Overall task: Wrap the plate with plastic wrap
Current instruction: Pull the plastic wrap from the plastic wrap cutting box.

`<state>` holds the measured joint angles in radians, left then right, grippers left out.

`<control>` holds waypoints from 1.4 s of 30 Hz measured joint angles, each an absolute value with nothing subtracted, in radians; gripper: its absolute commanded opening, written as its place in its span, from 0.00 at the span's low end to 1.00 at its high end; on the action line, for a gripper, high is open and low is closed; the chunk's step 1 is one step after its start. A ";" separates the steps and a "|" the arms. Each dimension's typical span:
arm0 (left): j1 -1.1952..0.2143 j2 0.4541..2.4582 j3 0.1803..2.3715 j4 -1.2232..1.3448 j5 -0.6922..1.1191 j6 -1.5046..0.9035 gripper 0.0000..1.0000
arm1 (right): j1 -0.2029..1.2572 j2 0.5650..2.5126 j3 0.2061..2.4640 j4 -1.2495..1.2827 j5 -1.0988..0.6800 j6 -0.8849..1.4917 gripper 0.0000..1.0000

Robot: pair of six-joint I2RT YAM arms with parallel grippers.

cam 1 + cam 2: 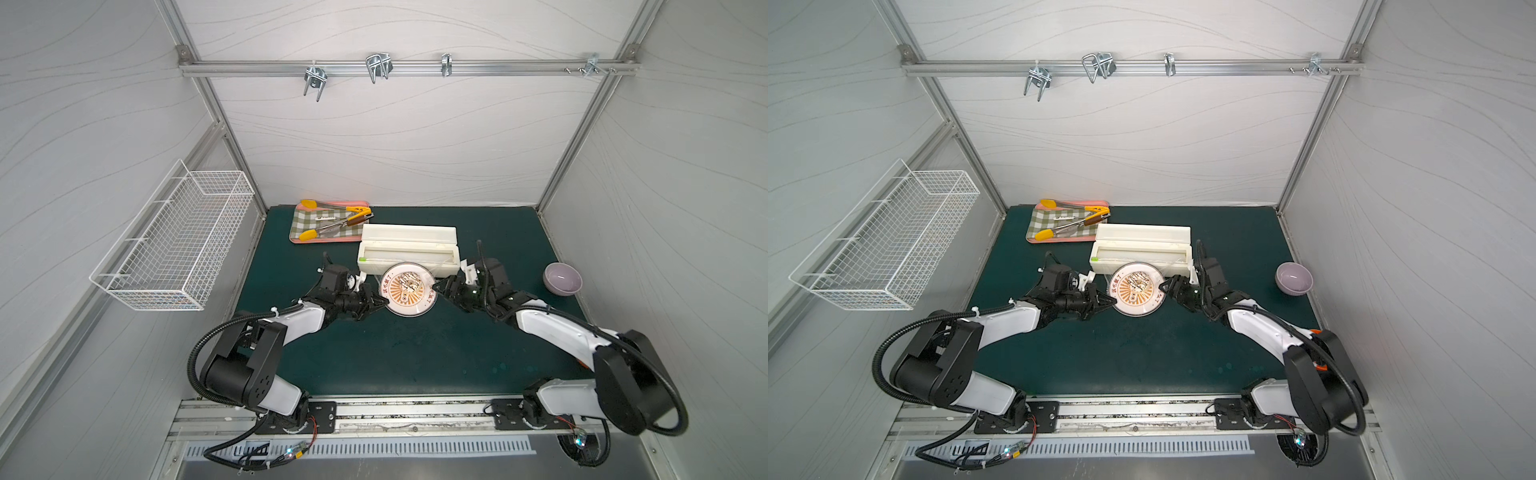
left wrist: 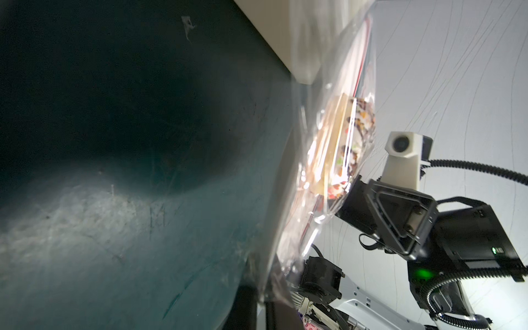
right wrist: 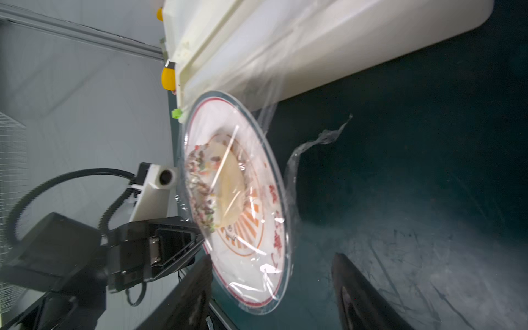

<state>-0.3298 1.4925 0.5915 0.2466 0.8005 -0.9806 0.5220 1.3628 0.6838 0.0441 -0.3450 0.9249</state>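
Note:
The white plate (image 1: 409,305) (image 1: 1138,306) with its orange sunburst and a small piece of food (image 3: 217,185) is held up above the mat, just in front of the dispenser box. Glossy plastic wrap (image 3: 251,160) lies crinkled across its top, and a loose tail (image 3: 314,143) trails off over the mat. At the plate's left rim, my left gripper (image 1: 384,304) (image 2: 264,300) is shut, pinching the plate's wrapped edge (image 2: 328,100). My right gripper (image 1: 434,287) (image 3: 271,288) stands open at the right rim. Its dark fingers (image 3: 194,285) straddle the right edge of the plate without touching it.
The cream dispenser box (image 1: 409,245) (image 1: 1142,241) stands right behind the plate, its lid up. A lilac bowl (image 1: 562,278) sits at the right of the mat. A checked tray with tongs (image 1: 328,222) lies back left. A wire basket (image 1: 174,241) hangs on the left wall.

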 measured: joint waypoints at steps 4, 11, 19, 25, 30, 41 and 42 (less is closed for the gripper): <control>-0.330 1.492 0.591 0.242 0.801 -0.981 0.00 | 0.537 1.439 0.701 0.088 -0.368 0.917 0.60; -0.329 1.487 0.591 0.242 0.801 -0.984 0.00 | 0.540 1.498 0.669 0.296 -0.402 0.941 0.22; -0.322 1.448 0.633 0.184 0.797 -1.024 0.00 | 0.499 1.471 0.608 0.421 -0.441 1.023 0.01; -0.303 1.419 0.776 0.063 0.790 -1.031 0.00 | 0.466 1.411 0.722 0.282 -0.458 1.058 0.00; -0.292 1.396 0.878 -0.020 0.805 -1.051 0.00 | 0.457 1.362 0.848 0.109 -0.449 1.059 0.00; -0.278 1.376 1.060 -0.162 0.817 -1.042 0.00 | 0.444 1.338 1.046 -0.076 -0.449 1.035 0.00; -0.278 1.364 1.060 -0.176 0.817 -1.034 0.00 | 0.445 1.328 1.045 -0.084 -0.449 1.032 0.00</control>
<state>-0.2779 1.3636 1.0595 -0.1764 0.8165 -1.0340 0.4450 1.3277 1.0447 -0.0841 -0.4492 1.0321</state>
